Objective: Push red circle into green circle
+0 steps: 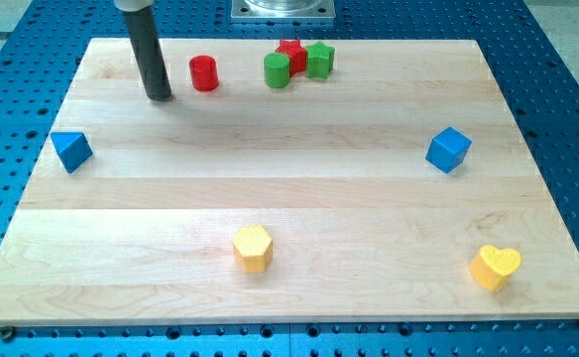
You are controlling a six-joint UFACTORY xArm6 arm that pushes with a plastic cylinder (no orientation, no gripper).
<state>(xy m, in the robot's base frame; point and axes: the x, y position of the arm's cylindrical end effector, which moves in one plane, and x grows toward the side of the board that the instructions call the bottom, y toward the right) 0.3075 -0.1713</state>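
The red circle is a short red cylinder near the view's top, left of centre. The green circle is a green cylinder a short way to its right, with a gap between them. My tip rests on the board just left of the red circle and slightly below it, apart from it. The dark rod rises from the tip to the view's top edge.
A red star and a green star crowd the green circle on its right. A blue triangle sits at the left, a blue cube at the right, a yellow hexagon at the bottom centre, a yellow heart at the bottom right.
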